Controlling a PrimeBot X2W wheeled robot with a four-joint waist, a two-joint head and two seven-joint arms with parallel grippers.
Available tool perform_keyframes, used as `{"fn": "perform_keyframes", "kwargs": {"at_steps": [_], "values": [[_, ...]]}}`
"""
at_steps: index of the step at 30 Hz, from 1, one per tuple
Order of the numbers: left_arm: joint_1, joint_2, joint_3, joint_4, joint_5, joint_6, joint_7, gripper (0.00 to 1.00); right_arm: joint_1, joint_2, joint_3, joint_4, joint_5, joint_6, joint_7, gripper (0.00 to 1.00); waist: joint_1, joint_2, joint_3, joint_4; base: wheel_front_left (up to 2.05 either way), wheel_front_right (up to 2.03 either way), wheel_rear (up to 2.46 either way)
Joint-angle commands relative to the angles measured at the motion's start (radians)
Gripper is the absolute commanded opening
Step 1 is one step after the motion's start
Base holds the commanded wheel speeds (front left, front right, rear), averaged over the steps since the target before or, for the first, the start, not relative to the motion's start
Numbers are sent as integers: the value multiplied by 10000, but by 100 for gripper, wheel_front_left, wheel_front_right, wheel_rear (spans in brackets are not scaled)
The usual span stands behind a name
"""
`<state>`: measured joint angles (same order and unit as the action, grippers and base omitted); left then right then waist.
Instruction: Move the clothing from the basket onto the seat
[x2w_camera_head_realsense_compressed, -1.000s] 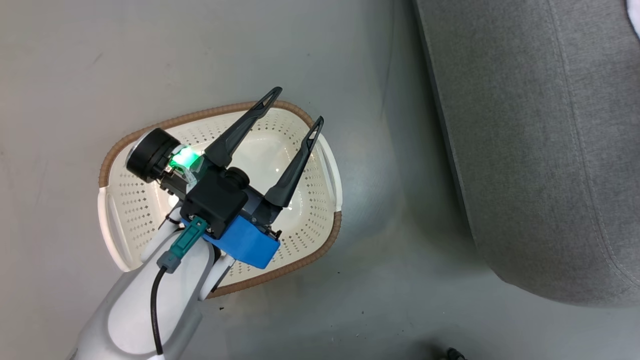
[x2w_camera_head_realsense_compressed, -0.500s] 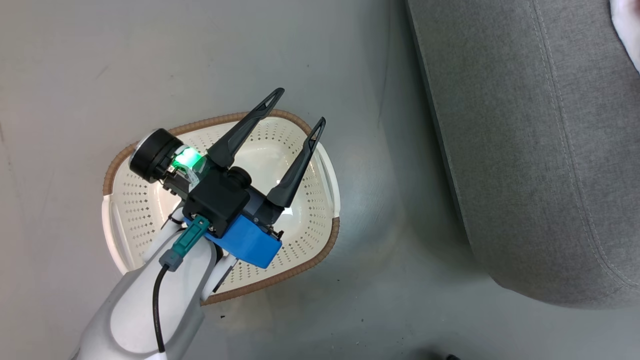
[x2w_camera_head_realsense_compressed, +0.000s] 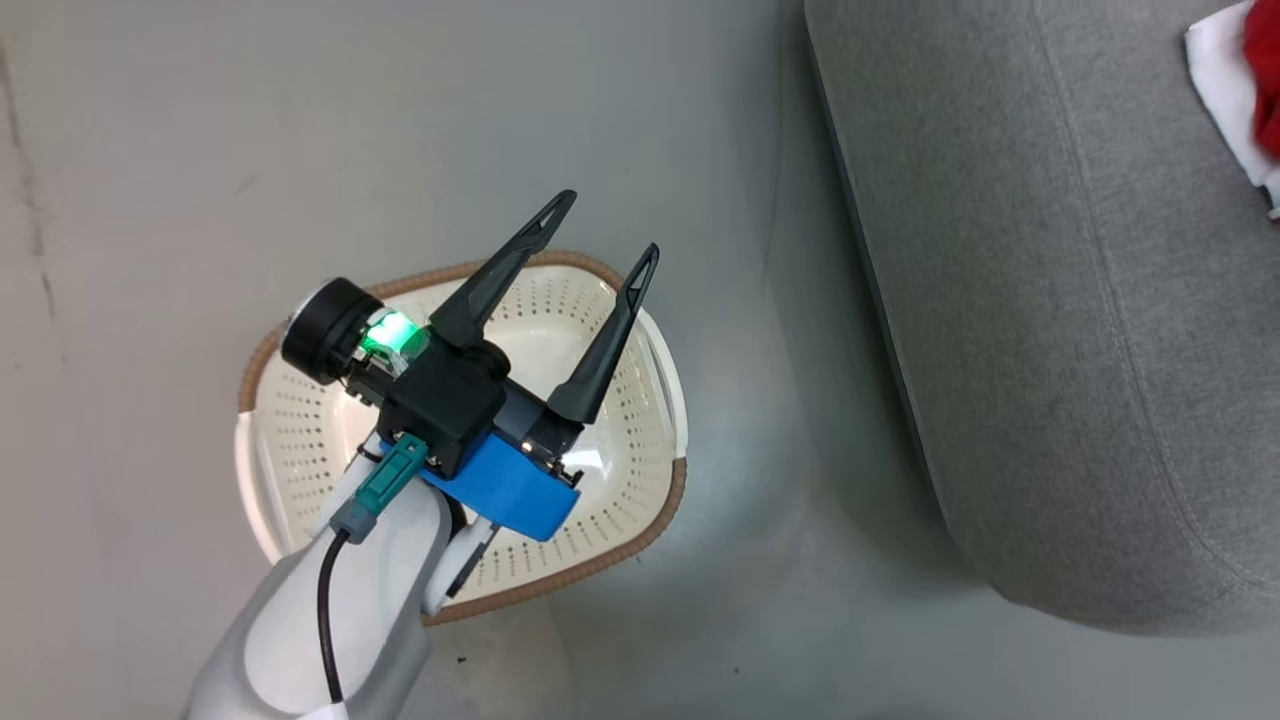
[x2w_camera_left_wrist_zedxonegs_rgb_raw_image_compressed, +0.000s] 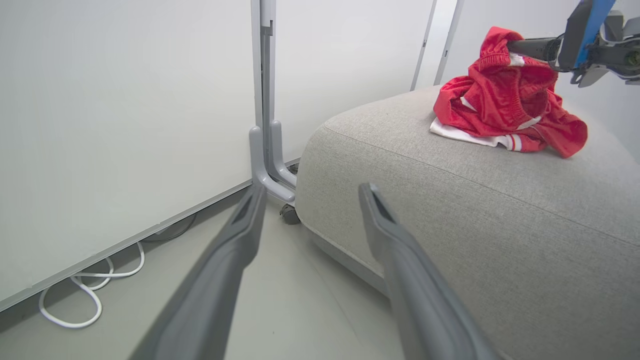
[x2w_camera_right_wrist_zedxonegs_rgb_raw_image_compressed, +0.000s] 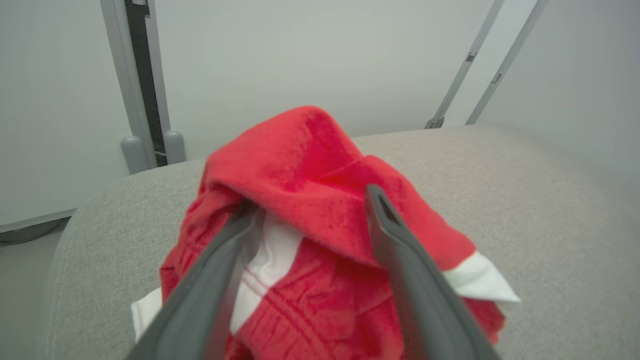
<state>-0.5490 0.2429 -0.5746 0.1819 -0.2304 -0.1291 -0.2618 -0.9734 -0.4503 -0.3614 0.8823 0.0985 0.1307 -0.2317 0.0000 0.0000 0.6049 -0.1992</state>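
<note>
- My left gripper (x2w_camera_head_realsense_compressed: 611, 222) hangs wide open, empty, over the cream-white perforated plastic basket (x2w_camera_head_realsense_compressed: 640, 440), which looks bare.
- Bright red, white-trimmed fabric clothing (x2w_camera_left_wrist_zedxonegs_rgb_raw_image_compressed: 505, 105) lies heaped on the large grey upholstered seat (x2w_camera_head_realsense_compressed: 1050, 350), my right gripper (x2w_camera_right_wrist_zedxonegs_rgb_raw_image_compressed: 314, 200) spread around it, apparently releasing.

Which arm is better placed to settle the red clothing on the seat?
Right. The right tool, spread open, straddles the red clothing atop the seat; the left tool hangs open over the basket, away from the pile.
</note>
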Motion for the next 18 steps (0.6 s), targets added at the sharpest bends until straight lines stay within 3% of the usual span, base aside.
{"fn": "perform_keyframes", "kwargs": {"at_steps": [1, 7, 18], "values": [[201, -103, 78, 37, -96, -18, -47, 100, 329, -7, 175, -104, -4, 1, -86, 100, 0, 0, -462, 173, 0, 0, 0], [928, -529, 377, 310, -344, -18, -47, 100, 1478, -139, 921, -570, -40, 1, -54, 100, 0, 0, -1849, 548, 0, 0, 0], [3088, -1130, 1689, 738, -762, -18, -47, 100, 4076, 482, 1975, -2611, 427, 1, 494, 100, 0, 0, -4491, 903, 0, 0, 0]]}}
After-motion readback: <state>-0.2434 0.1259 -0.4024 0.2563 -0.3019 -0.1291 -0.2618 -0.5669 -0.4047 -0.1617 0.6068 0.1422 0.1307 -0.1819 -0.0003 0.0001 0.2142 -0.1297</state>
